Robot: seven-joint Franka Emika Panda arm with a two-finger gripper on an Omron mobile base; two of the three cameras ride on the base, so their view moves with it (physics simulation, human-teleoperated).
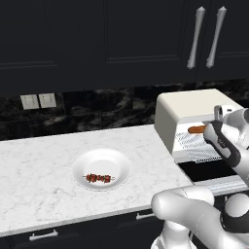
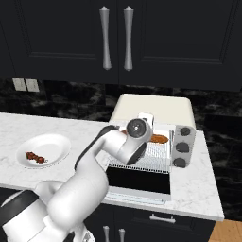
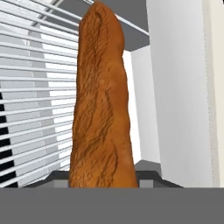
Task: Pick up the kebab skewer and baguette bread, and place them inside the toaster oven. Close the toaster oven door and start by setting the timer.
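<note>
While inside oven [image 1: 194, 109]:
baguette [image 3: 103, 109]: over rack [image 3: 35, 87], right side
gripper [image 3: 103, 181]: clamped on its middle
handling: likely light, stiff, crumbly; hold mid-body
skewer [image 1: 98, 178]: on plate [image 1: 121, 163], left

From the left, the robot's forearm covers most of the baguette bread [image 1: 196, 129] and the right edge cuts off the toaster oven [image 1: 187, 108]; from the right, the wrist hides the gripper's fingertips; the kebab skewer [image 2: 36, 157] is too small to count chunks.
</note>
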